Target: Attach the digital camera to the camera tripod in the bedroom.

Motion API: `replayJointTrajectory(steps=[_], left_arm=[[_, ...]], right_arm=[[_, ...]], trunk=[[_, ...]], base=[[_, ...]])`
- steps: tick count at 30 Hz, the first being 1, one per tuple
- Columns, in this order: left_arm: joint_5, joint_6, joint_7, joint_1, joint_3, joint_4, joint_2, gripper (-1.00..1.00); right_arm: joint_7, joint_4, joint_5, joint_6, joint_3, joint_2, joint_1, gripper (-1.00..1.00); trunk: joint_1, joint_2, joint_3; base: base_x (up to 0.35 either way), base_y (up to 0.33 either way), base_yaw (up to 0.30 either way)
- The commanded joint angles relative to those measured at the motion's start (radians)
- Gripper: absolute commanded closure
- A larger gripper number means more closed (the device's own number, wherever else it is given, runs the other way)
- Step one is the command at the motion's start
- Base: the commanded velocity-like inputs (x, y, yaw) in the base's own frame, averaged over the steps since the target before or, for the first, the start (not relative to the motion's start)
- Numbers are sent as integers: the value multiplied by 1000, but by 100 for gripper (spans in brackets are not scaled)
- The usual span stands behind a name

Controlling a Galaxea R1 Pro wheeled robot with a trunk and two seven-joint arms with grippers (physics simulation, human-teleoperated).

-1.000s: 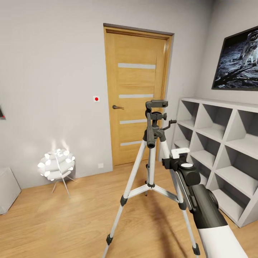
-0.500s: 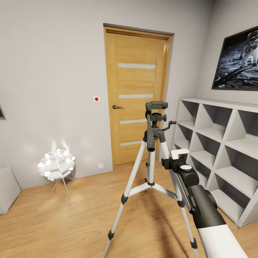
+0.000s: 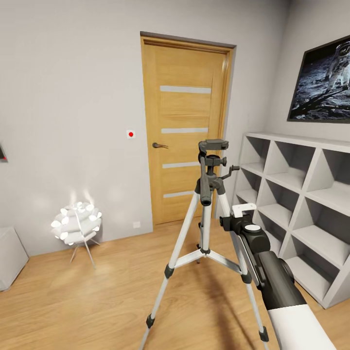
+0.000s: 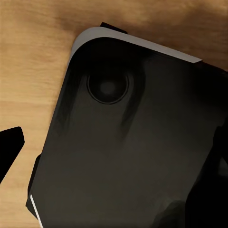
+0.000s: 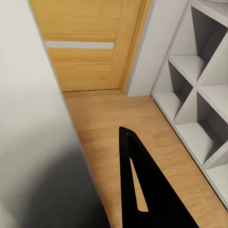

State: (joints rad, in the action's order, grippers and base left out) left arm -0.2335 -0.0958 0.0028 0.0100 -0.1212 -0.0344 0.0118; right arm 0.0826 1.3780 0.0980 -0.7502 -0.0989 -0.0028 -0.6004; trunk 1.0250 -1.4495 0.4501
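Camera tripod (image 3: pixel 206 228) mid-frame looks light, tippy, so steady at head; right gripper (image 3: pixel 241 212) state unreadable.

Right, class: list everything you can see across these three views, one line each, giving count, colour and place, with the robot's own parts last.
tripod: one, silver legs, black head and handle, standing on the floor mid-room, nothing mounted on its head.
door: one, light wood with pale strips, closed, in the back wall.
lamp: one, white, lit, on the floor left of the door.
shelf unit: one, grey-white, open compartments, along the right wall.
picture: one, dark astronaut print, above the shelf unit.
wall switch: one, white with red dot, left of the door.
floor: light wood planks.
right arm: one, black and white, reaching toward the tripod.
right fingertip: one, black, over the floor.
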Motion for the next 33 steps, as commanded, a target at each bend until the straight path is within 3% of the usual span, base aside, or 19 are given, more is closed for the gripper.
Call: replayJointTrajectory(steps=[1,4,5,18,33], left_arm=[[0,-1,0,1,-8,-2,0,-100],[0,-1,0,0,-8,-2,0,-100],[0,-1,0,1,-8,-2,0,-100],[0,-2,0,1,-8,-2,2,-100],[0,-2,0,1,-9,-2,3,-100]], right_arm=[[0,1,11,-6,-2,0,-1,100],[-1,0,11,-6,-1,0,-1,100],[-3,0,10,-6,0,0,-1,-100],[-4,0,10,-6,1,0,-1,-100],[0,0,11,-7,1,-4,-1,-100]], trunk=[[0,-1,1],[0,-1,1],[0,-1,1],[0,-1,1],[0,-1,1]], base=[[0,0,0],[0,0,0],[0,0,0],[-13,0,0],[-316,0,0]])
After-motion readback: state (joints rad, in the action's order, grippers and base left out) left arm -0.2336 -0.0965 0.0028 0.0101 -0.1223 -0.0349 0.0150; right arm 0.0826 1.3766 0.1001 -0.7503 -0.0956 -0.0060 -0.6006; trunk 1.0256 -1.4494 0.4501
